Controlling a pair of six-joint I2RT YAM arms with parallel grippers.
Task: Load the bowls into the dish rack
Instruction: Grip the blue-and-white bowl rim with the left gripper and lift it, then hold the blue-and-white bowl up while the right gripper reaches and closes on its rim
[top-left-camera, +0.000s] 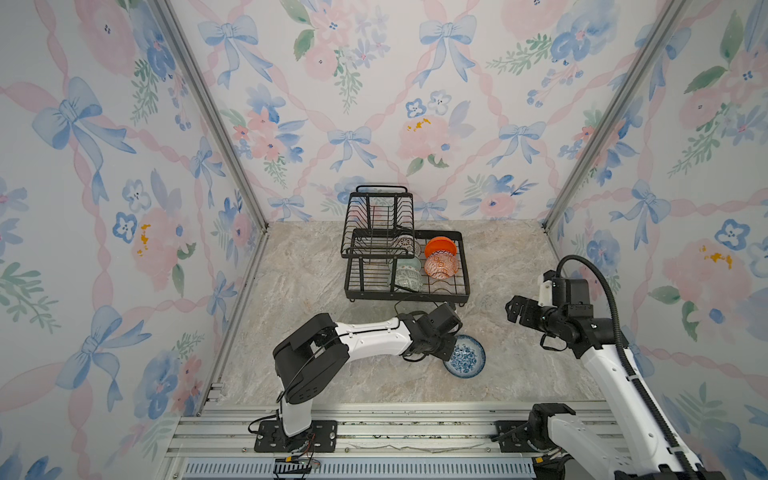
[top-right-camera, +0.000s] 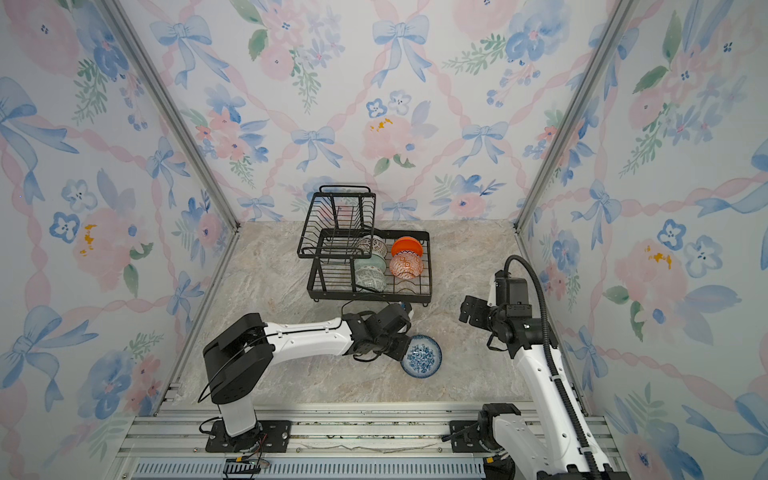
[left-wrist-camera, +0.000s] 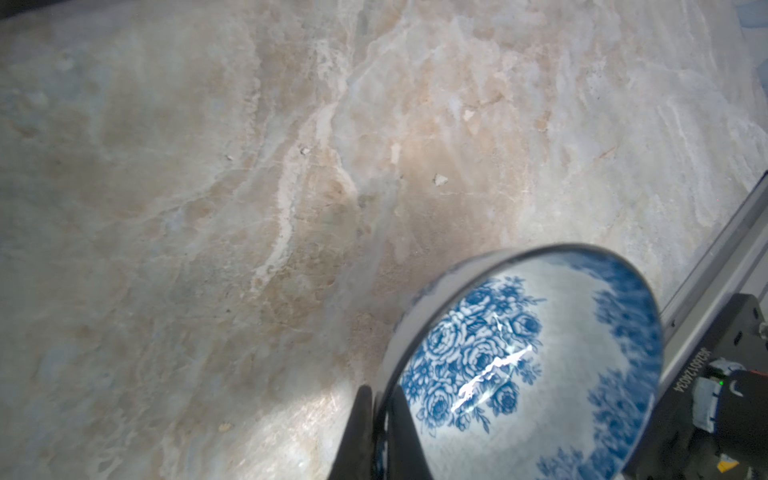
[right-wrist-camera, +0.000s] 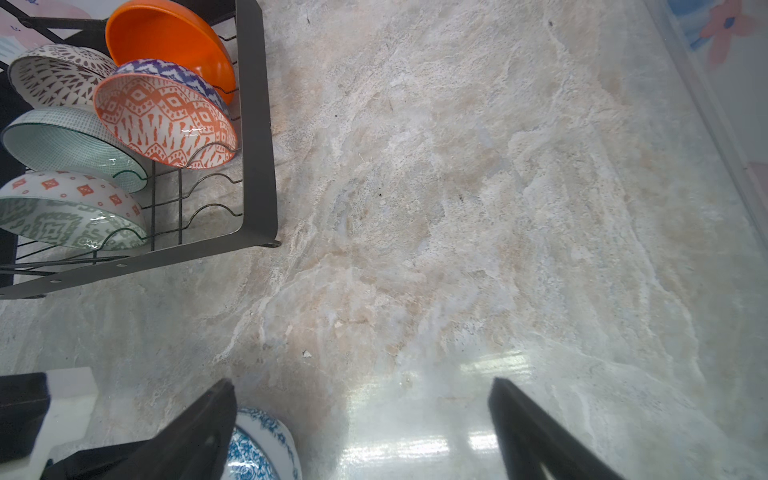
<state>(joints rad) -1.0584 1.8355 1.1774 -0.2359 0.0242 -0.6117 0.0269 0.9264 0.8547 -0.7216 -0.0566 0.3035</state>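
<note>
You look at a table (top-left-camera: 307, 282) with a pale stone top. Behind the table is a wall (top-left-camera: 374, 83) with blue bows and pink flowers, and both side walls match. A silver post (top-left-camera: 216, 120) rises at each back corner. Silver rails (top-left-camera: 395, 419) run along the table's front. Light shines on the table.

The round blue-white floral bowl (left-wrist-camera: 540, 332) looks like glossy glazed ceramic, the black wire dish rack (right-wrist-camera: 258, 124) is matt metal, and the beige marble-patterned tabletop (right-wrist-camera: 457, 208) is smooth and slightly shiny.
</note>
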